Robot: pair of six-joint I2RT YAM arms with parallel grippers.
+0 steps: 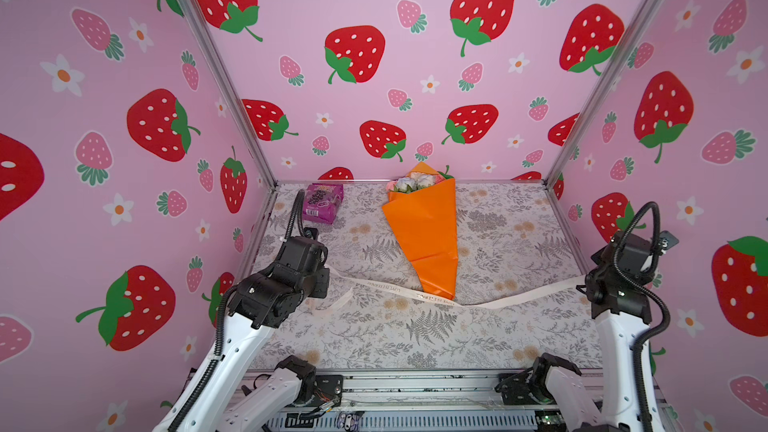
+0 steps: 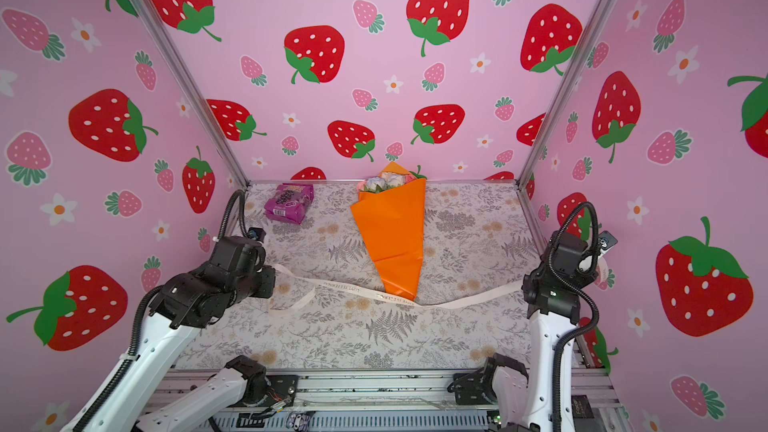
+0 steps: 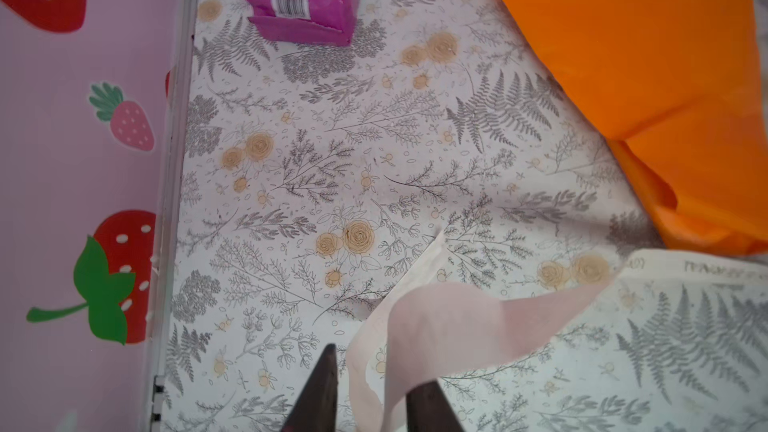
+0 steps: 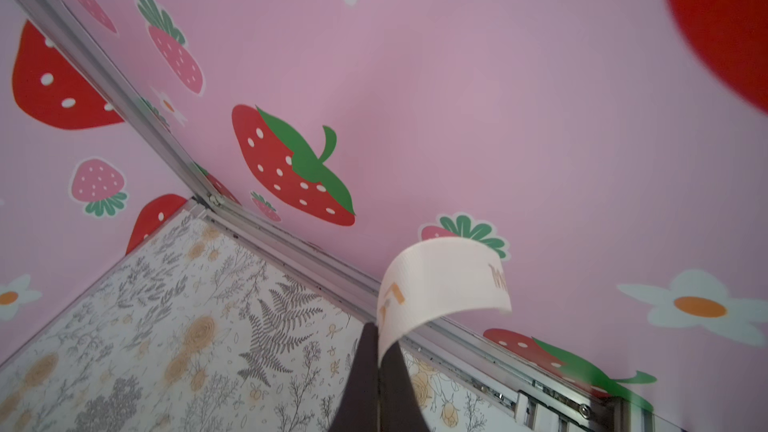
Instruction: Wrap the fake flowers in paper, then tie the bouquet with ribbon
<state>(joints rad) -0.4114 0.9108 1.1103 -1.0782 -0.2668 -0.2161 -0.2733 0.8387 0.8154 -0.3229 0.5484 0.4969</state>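
Orange paper is wrapping the bouquet of fake flowers (image 1: 422,234) lying mid-table, narrow tip near, at a cream printed ribbon (image 1: 390,286). It is looking light and crushable, best held at the narrow end. The right gripper (image 4: 378,334) is pinching the ribbon, the left gripper (image 3: 378,367) gaping around it.

- One bouquet of fake flowers (image 1: 424,234), wrapped in a single sheet of orange wrapping paper (image 2: 390,238).
- Rose heads (image 1: 411,183): several, white and pink, bunched too tightly for an exact count.
- One purple snack packet (image 1: 322,202).
- One cream ribbon (image 1: 390,286), a single strip.
- Two robot arms: the left arm (image 1: 232,338) and the right arm (image 1: 615,338).
- Two grippers, one per arm: the left gripper (image 3: 378,367) and the right gripper (image 4: 380,338).
- One table (image 1: 374,342) with a floral cover.
- Three pink strawberry-print walls (image 1: 374,2).
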